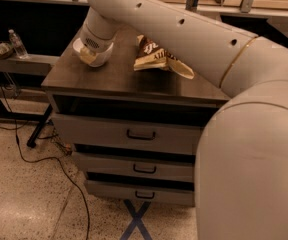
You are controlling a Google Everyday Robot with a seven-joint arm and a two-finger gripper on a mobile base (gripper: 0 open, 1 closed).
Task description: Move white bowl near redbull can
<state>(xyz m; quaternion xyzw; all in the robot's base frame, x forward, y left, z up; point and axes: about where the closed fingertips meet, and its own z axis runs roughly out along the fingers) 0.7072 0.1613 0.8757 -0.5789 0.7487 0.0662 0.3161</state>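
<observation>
The white bowl (98, 58) is at the back left of the dark cabinet top (109, 79). My gripper (88, 54) is at the end of the large white arm that reaches in from the right. It is right at the bowl, over its left rim, and its wrist covers most of the bowl. I cannot tell whether the bowl rests on the top or is lifted. The redbull can is out of view, perhaps hidden behind the arm.
A brown and white snack bag (156, 59) lies on the cabinet top right of the bowl. The cabinet has three drawers (140, 134) below. A clear water bottle (18, 43) stands on a low shelf at left. Cables trail on the floor (29, 159).
</observation>
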